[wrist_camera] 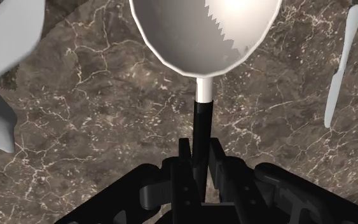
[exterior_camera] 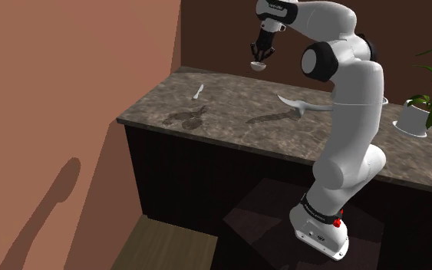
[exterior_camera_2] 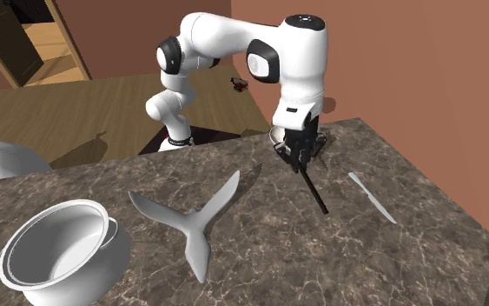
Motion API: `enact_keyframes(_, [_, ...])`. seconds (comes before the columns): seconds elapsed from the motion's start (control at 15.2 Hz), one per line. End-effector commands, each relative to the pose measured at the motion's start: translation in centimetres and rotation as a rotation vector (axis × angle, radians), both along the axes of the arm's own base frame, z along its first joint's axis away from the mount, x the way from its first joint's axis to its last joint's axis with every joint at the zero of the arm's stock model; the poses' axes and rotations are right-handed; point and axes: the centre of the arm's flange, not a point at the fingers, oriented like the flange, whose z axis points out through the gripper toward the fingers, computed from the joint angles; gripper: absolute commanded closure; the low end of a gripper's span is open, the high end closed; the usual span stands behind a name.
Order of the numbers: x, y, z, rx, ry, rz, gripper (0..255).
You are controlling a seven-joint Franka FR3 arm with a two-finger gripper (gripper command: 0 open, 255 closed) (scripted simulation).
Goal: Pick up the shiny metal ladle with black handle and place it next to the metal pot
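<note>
No legible text, labels, numbers (checked every view).

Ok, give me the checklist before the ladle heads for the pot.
1. Grip: gripper shut on the ladle, at its black handle: ok.
2. Ladle lifted off the countertop, by the shoulder view: ok.
3. Pot upright, mouth open: ok.
4. Path: white three-armed utensil lies between ladle and pot: not ok, carry over it.
5. Bare countertop beside the pot: ok.
6. Knife lies away from that path: ok.
</note>
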Motion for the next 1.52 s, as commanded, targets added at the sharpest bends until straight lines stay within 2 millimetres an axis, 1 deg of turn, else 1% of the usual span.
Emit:
enact_keyframes(0.0, [0.0,-0.1,0.8,0.0,0.001,0.0,255])
enact_keyframes(1.45, [-29.0,-1.3,0.8,0.0,0.001,0.0,255])
